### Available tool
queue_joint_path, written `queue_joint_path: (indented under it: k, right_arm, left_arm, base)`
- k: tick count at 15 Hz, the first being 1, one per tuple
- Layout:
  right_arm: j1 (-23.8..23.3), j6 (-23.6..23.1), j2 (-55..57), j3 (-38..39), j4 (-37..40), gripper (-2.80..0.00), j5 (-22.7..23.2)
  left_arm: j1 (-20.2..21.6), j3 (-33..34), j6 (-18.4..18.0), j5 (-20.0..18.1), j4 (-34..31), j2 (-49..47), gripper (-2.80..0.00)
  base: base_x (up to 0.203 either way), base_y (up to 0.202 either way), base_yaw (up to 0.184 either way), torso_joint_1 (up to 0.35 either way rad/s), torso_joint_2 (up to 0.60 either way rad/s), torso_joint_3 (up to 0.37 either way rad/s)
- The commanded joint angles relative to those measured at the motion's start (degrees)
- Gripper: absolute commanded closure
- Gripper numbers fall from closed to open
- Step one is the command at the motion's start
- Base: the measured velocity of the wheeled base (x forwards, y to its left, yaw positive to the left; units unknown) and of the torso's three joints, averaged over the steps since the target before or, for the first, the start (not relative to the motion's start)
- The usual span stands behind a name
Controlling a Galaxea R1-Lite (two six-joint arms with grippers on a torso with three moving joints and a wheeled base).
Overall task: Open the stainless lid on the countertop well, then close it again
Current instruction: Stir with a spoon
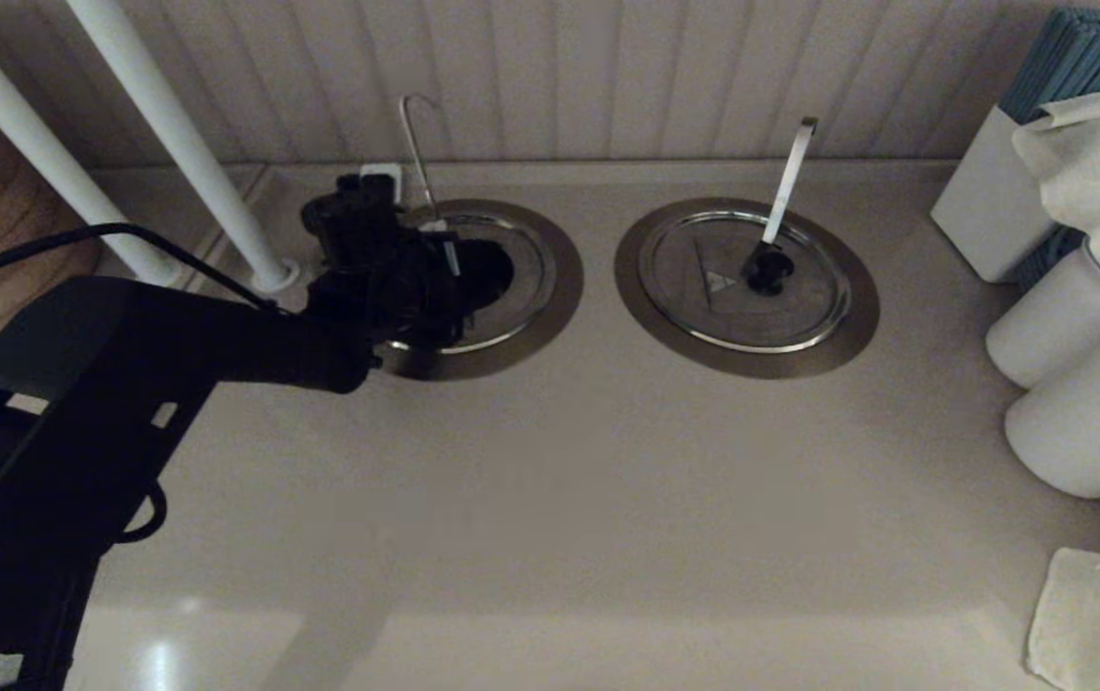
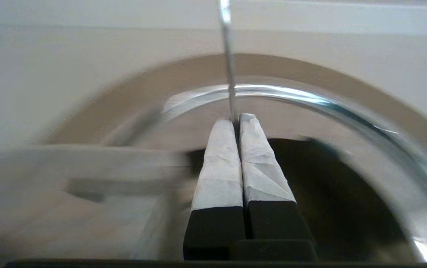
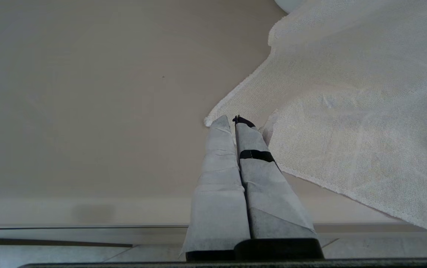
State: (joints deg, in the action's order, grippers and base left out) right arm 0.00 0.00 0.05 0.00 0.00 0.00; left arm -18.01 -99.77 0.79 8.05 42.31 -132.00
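Overhead, two wells (image 1: 550, 317), two lids (image 1: 742, 278); left gripper (image 2: 237, 121) pinched closed on a thin wire handle

**Matte black arm, white-wrapped fingers**

The left arm (image 1: 128, 365) is matte black: a broad, boxy link with small cut-out slots, narrowing to a chunky wrist. A black cable (image 1: 80, 235) arcs over it at about 11 o'clock. The left gripper (image 2: 236, 121) has black finger bases with tips wrapped in creased white tape, possibly cloth. The right gripper (image 3: 232, 121) has matching white wrapping, with one narrow black band.
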Motion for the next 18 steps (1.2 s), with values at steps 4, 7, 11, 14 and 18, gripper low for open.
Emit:
queue_joint_path:
  k: [4,7,11,14,18]
  right_arm:
    - [0.0,0.0,0.0,0.0,0.0,0.00,0.0]
    - [0.0,-0.1,0.0,0.0,0.0,0.00,0.0]
    - [0.0,0.0,0.0,0.0,0.0,0.00,0.0]
    - [0.1,0.0,0.0,0.0,0.0,0.00,0.0]
    - [0.0,0.0,0.0,0.0,0.0,0.00,0.0]
  left_arm:
    - [-4.5,-2.3,0.1,0.2,-0.5,-2.4,0.00]
    - [-6.0,0.1,0.2,1.0,-0.3,0.2,0.00]
    - [-7.3,8.9,0.3,0.9,0.1,7.6,0.00]
    - [-7.0,17.9,0.2,0.7,0.7,13.8,0.00]
    - [-3.6,24.8,-0.2,0.6,3.7,17.0,0.00]
  base:
    - [0.000,0.000,0.000,0.000,0.00,0.000]
    - [0.000,0.000,0.000,0.000,0.00,0.000]
    - [0.000,0.000,0.000,0.000,0.00,0.000]
    - [0.000,0.000,0.000,0.000,0.00,0.000]
    - [0.000,0.000,0.000,0.000,0.00,0.000]
